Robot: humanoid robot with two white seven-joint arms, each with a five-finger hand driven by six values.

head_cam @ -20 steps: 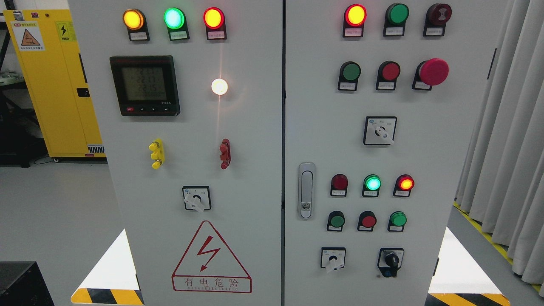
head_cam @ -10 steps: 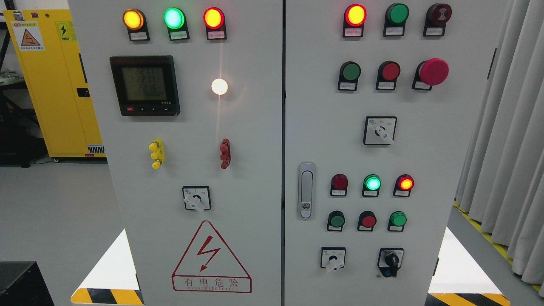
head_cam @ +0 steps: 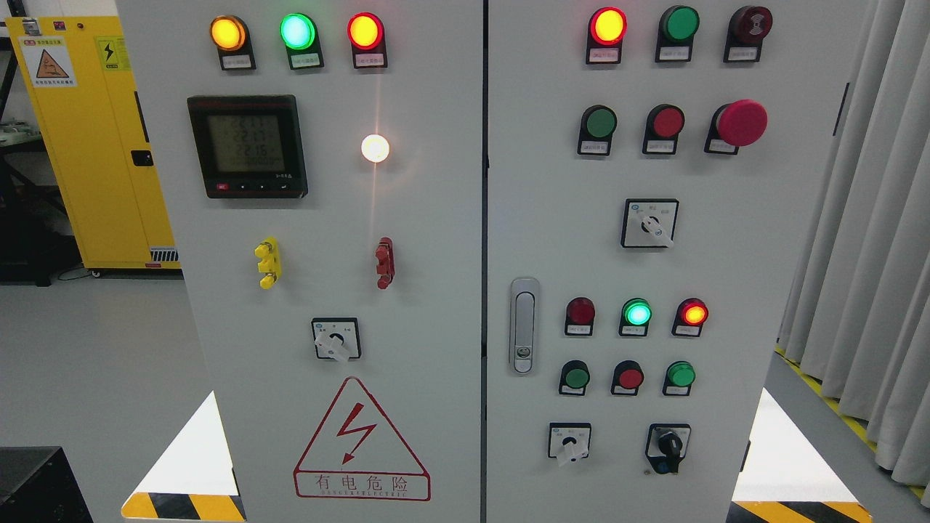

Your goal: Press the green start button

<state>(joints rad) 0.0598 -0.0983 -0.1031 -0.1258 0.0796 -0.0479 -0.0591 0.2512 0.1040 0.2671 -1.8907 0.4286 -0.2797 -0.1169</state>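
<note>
While the meter (head_cam: 248, 145) digits flicker, the green button (head_cam: 600, 122) stays untouched.

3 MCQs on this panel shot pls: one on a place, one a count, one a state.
1. Where is the big red mushroom button?
A. Left door, beside the meter
B. Right door, upper right
C. Right door, bottom row

2. How many lamps are lit in the left door's top row?
A. One
B. Two
C. Three

3. In the three-lamp row beside the door handle, which lamp is dark?
A. The left red lamp
B. The middle green lamp
C. The right red lamp

Answers:
1 B: it sits right of the plain red button.
2 C: amber lamp, green lamp and red lamp all glow.
3 A: the left red lamp is dull while its neighbours shine.
</note>
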